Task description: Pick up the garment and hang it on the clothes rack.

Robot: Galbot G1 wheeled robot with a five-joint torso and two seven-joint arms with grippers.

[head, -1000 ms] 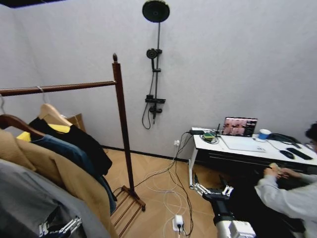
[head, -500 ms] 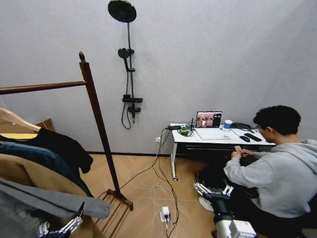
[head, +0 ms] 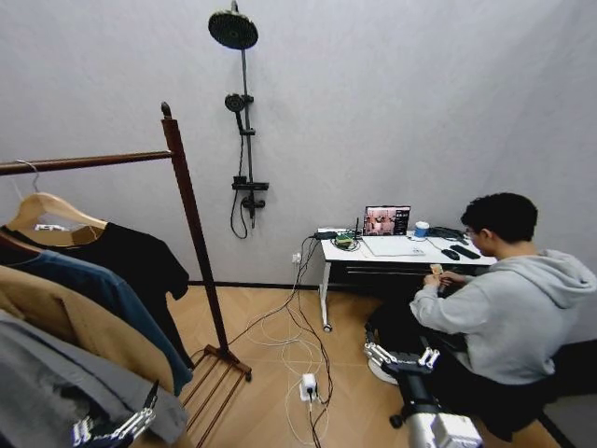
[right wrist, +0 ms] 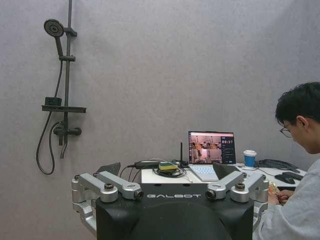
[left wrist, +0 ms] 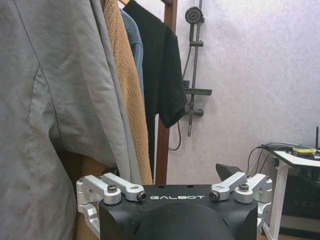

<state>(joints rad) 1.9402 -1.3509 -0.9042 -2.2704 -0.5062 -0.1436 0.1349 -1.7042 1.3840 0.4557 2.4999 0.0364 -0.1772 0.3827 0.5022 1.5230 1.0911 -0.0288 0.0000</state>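
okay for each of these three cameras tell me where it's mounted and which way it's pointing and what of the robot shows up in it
Head view: from the robot's head, looking forward and down at the clothes rack, the garment and a desk; the left gripper and right gripper show low.
Left wrist view: on the left arm, facing the hanging clothes; the left gripper is open.
Right wrist view: on the right arm, facing the wall and desk; the right gripper is open.
Shared: all three show the shower stand.

Both arms hang low, left end effector (head: pixel 112 431) and right end effector (head: pixel 401 357) apparently open and empty.
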